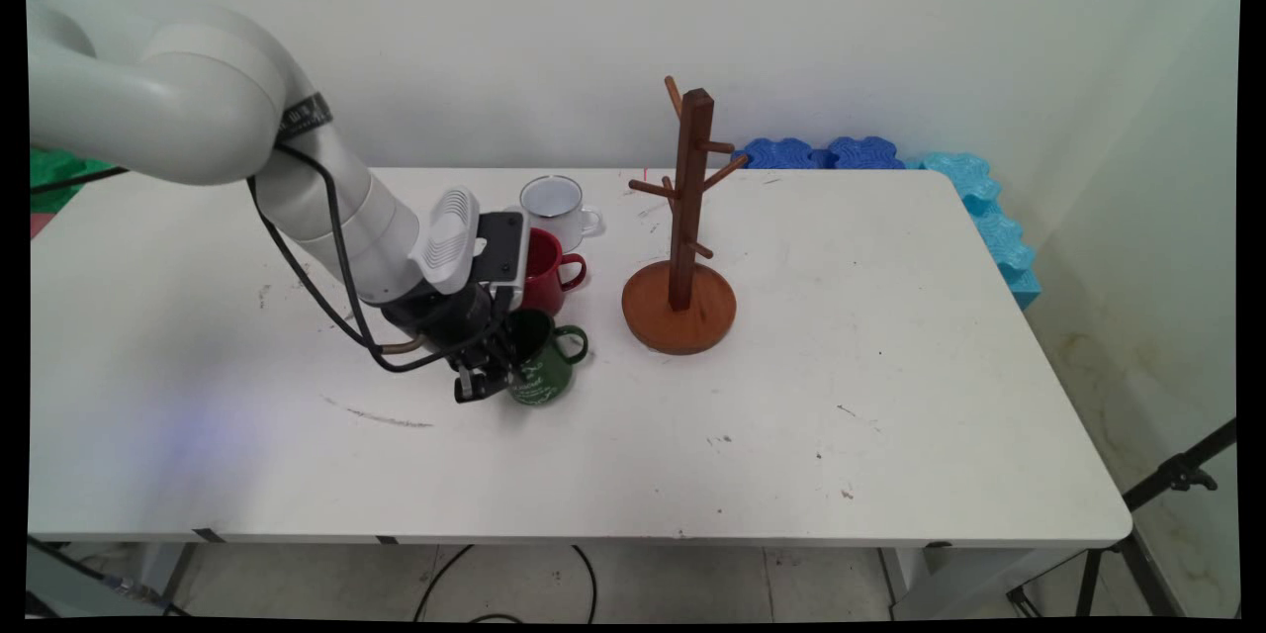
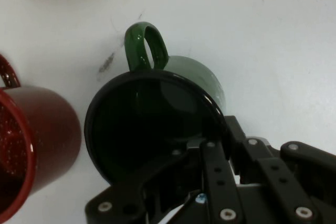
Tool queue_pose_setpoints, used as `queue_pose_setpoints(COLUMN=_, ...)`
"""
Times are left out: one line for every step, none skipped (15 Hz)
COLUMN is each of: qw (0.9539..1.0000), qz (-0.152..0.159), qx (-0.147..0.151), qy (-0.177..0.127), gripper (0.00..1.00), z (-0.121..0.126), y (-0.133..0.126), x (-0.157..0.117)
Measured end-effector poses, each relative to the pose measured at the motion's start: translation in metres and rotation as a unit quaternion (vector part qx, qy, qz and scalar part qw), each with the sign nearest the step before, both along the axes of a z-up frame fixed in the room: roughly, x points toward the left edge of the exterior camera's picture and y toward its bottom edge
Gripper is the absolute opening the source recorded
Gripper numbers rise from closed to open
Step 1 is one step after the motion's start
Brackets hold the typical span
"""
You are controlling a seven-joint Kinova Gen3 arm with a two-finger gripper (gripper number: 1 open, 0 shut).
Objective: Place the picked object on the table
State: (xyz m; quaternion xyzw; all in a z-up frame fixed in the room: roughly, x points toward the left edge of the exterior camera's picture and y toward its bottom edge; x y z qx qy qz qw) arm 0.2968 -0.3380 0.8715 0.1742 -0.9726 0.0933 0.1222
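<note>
Near the table's point(image 1: 791, 475) middle, the gripper point(image 1: 492, 378) is clamped on the green mug's point(image 1: 547, 368) rim, one finger inside. The mug's tilted, just beside the red mug point(image 1: 546, 269) and near the wooden mug tree point(image 1: 684, 247).

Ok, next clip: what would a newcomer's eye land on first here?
Probably the pincer, low at the green mug near the table's middle, one finger inside the mug's black rim and one outside its wall. Right behind the green mug stand a red mug and a white mug in a row toward the wall. To their right rises an empty wooden mug tree on a round base.
</note>
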Motion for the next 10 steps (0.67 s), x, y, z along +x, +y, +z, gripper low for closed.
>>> queue_pose_setpoints(qw=1.0000, qz=-0.001, qx=0.000, qy=0.001, gripper=0.00, z=-0.002, y=0.000, x=0.000)
queue_pose_setpoints(qw=1.0000, qz=-0.001, qx=0.001, qy=0.002, gripper=0.00, z=-0.004, y=0.000, x=-0.001)
queue_pose_setpoints(qw=1.0000, qz=-0.001, qx=0.002, qy=0.003, gripper=0.00, z=-0.005, y=0.000, x=-0.001)
queue_pose_setpoints(qw=1.0000, qz=-0.002, qx=0.003, qy=0.005, gripper=0.00, z=-0.007, y=0.000, x=-0.002)
queue_pose_setpoints(qw=1.0000, qz=-0.002, qx=0.003, qy=0.006, gripper=1.00, z=-0.009, y=0.000, x=-0.002)
queue_pose_setpoints(qw=1.0000, qz=-0.002, qx=0.004, qy=0.008, gripper=1.00, z=-0.010, y=0.001, x=-0.003)
queue_pose_setpoints(qw=0.9999, qz=-0.002, qx=0.004, qy=0.011, gripper=1.00, z=-0.011, y=0.001, x=-0.004)
queue_pose_setpoints(qw=0.9999, qz=-0.002, qx=0.004, qy=0.013, gripper=1.00, z=-0.012, y=0.001, x=-0.004)
queue_pose_setpoints(qw=0.9999, qz=-0.002, qx=0.004, qy=0.015, gripper=1.00, z=-0.013, y=0.001, x=-0.005)
queue_pose_setpoints(qw=0.9998, qz=-0.002, qx=0.004, qy=0.019, gripper=1.00, z=-0.014, y=0.002, x=-0.006)
